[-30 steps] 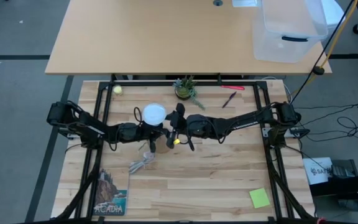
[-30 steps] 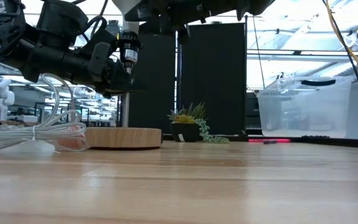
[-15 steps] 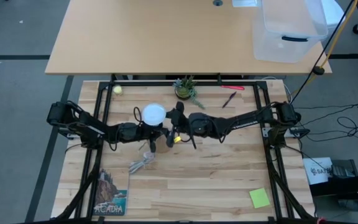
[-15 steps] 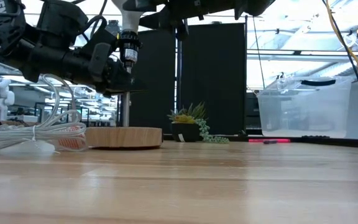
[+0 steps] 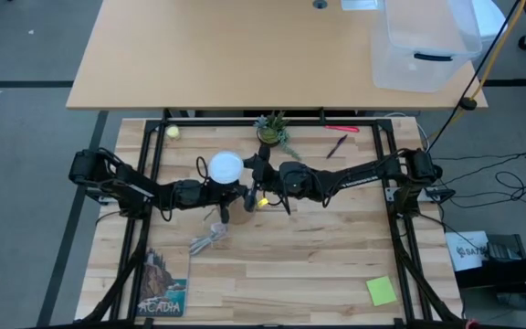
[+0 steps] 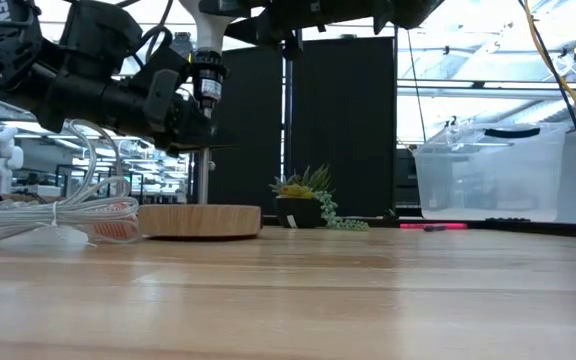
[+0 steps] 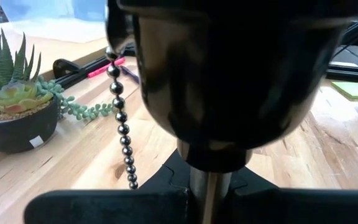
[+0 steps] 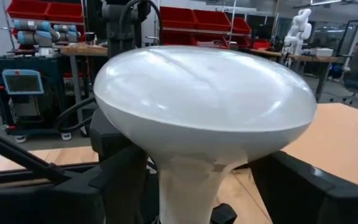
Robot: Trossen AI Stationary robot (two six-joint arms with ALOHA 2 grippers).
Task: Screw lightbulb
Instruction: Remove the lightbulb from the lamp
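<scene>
I am midway through the screwing. The bulb (image 5: 226, 166) stands upright over the socket (image 6: 206, 75) of the wooden stand (image 6: 199, 220), its globe uppermost, near the middle of the counter (image 5: 318, 256). In the low view its screw base seems to sit in the socket's mouth, though I cannot tell how many threads have caught.

My left gripper (image 5: 215, 192) is clenched on the stand's thin post (image 7: 209, 186), just below the socket, which fills most of the left wrist view with its bead chain (image 7: 122, 121) hanging beside it. That hold steadies the stand against twisting.

My right gripper (image 5: 252, 174) sits at the bulb from the right. In the right wrist view its dark fingers (image 8: 303, 183) flank the bulb's neck with gaps on both sides, so I read the jaws as released, not gripping.

I judge this a regrip between turns. Next I need to rotate the right wrist back, close the jaws gently on the neck, and twist clockwise while keeping the bulb straight so it does not cross-thread. The left must hold firm.
</scene>
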